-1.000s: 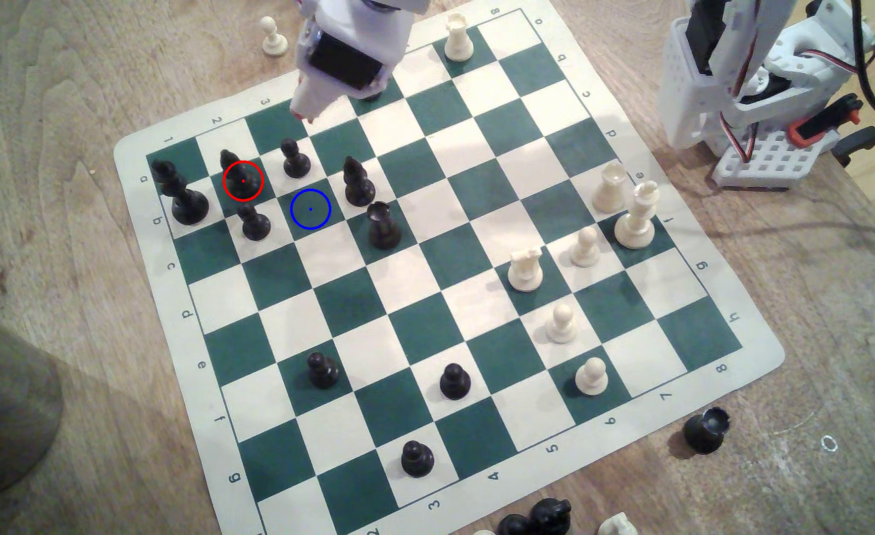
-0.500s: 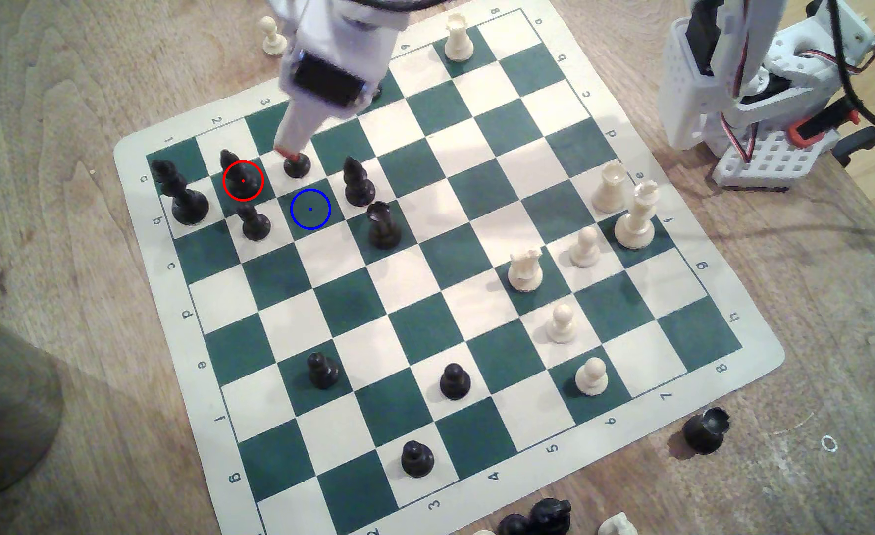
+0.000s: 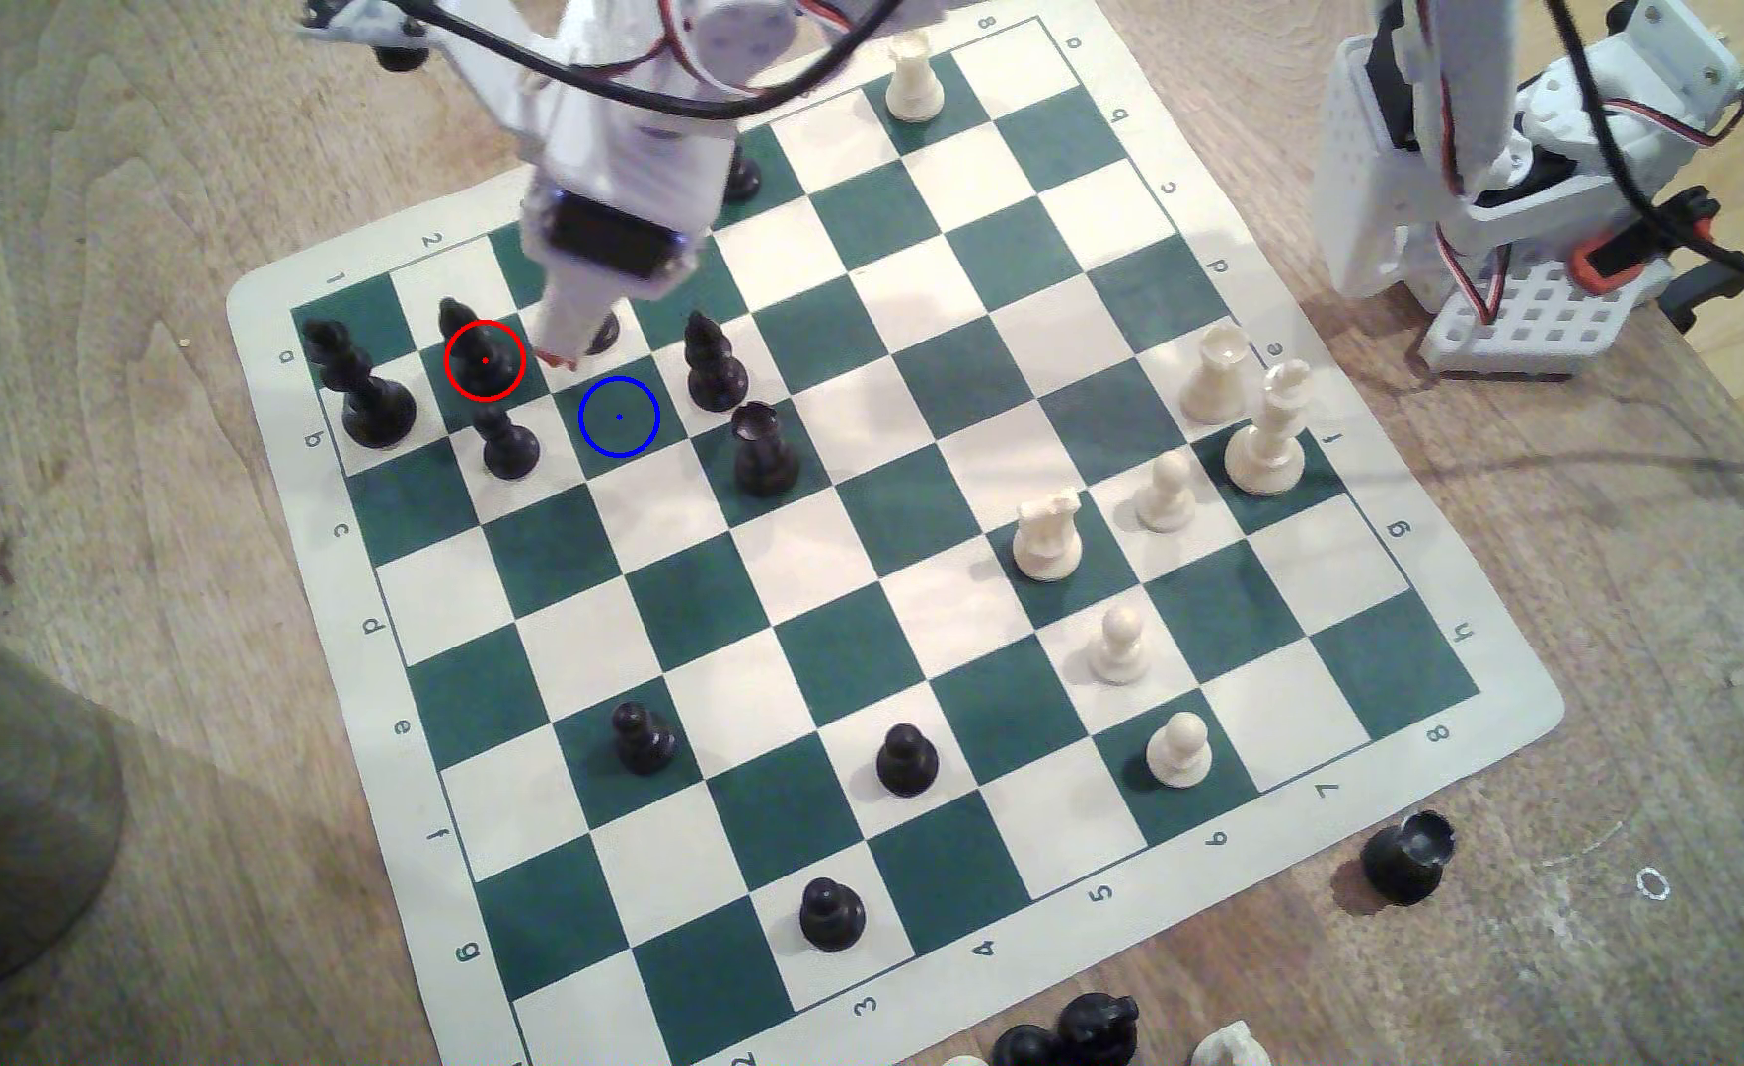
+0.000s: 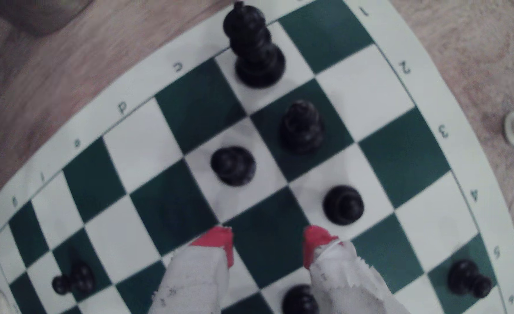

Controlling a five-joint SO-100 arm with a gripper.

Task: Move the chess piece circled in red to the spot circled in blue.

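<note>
Black plastic, with a wide round base and a slim tapering top, the chess piece (image 3: 478, 354) stands upright on its red-ringed green square near the corner of the chess mat (image 3: 1103, 892), so nothing of the move is done yet. The spot (image 3: 619, 417), a bare green square under the blue ring, lies diagonally next to it, toward the exterior view's right and a little nearer the camera. In the wrist view the chess piece (image 4: 301, 128) sits beyond the red fingertips (image 4: 216, 238), apart from them. The gripper (image 3: 558, 357) hangs low just beside the piece on the exterior view's right, over the neighbouring cream square, partly hiding a black pawn (image 3: 601, 333). Its jaws stand apart with nothing between them. A second black pawn (image 3: 506, 443) and a tall black crowned piece (image 3: 360, 384) crowd the target closely. By my judgement, what remains is everything: closing in, gripping, lifting clear of the neighbours, and setting down on the blue-ringed square.
</note>
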